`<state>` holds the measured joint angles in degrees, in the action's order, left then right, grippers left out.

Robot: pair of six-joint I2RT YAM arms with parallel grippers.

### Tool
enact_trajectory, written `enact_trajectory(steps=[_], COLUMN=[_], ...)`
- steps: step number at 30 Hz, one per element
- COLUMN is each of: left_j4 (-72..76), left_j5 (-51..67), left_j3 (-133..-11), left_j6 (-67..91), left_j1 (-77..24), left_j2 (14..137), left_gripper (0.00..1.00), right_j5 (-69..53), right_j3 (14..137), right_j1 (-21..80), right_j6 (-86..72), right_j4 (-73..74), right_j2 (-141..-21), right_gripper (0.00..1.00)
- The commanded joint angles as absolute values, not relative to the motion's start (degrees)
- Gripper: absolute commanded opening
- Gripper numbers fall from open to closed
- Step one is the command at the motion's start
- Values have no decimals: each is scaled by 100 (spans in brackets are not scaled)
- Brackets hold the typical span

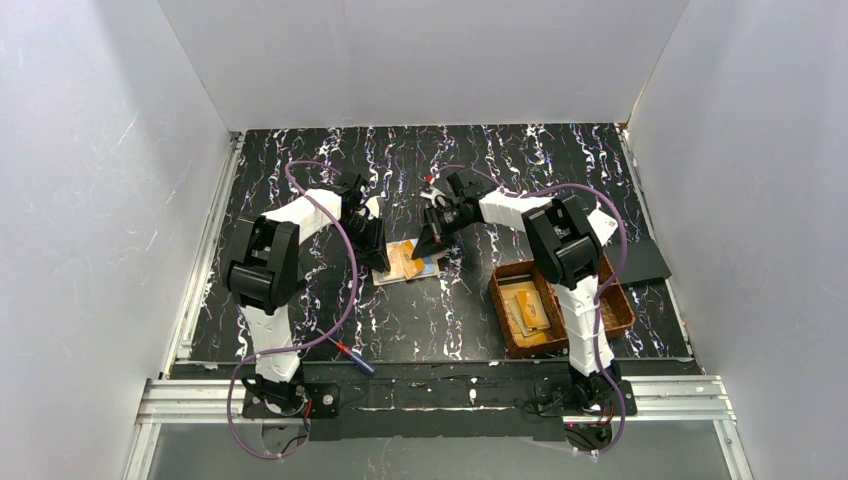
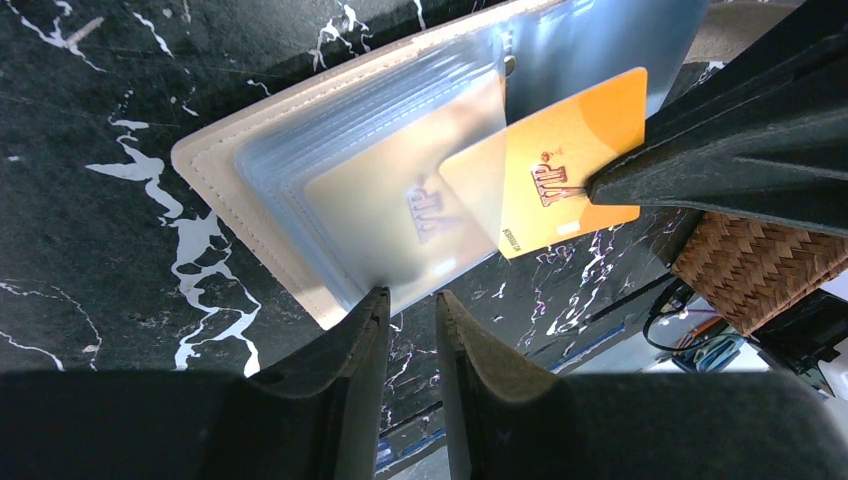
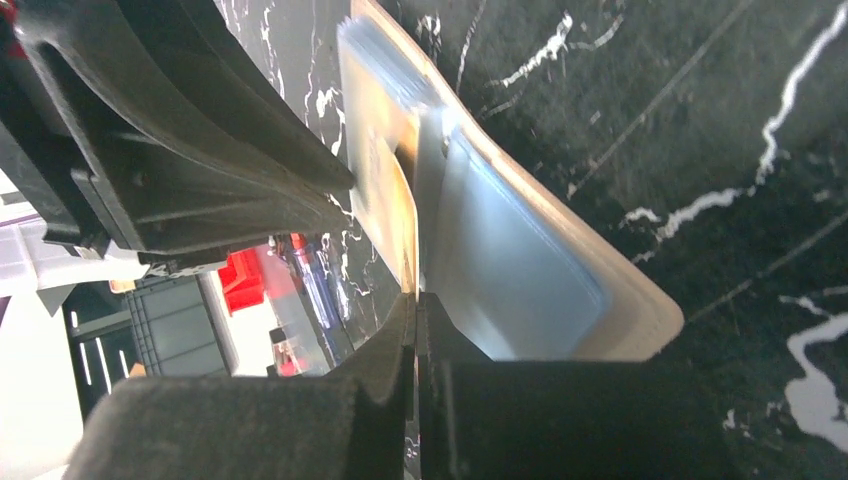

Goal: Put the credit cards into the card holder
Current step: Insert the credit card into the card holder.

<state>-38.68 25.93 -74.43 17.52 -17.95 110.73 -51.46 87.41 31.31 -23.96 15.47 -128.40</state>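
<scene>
Marbled table (image 1: 300, 160), right tool (image 3: 415, 298) pinching gold card (image 2: 560, 170) (half inside card holder (image 2: 215, 165))

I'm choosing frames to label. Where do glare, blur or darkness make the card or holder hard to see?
Top view: even light, but the holder is small and partly covered. Left wrist view: card sharp, frosted sleeves haze the one inside, left claw dark and soft. Right wrist view: right claw blurred up close, background at left blown out, card seen edge-on.
</scene>
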Motion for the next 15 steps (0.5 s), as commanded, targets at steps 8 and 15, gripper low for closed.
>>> enact_trajectory(steps=[8, 15], left_j4=[-4040, -4020], left_j5=[2141, 2192], left_j3=[-7264, -7259], left_j6=[1528, 1538], left_j1=[-1766, -1766], left_j2=[11263, 11245], left_gripper=[24, 24], right_j5=[-4979, -4872], right_j3=[8898, 8497], right_j1=[3182, 3216], right_j6=[-2770, -3292], right_j4=[782, 5], right_j2=[-13079, -12941], right_gripper=[1, 1])
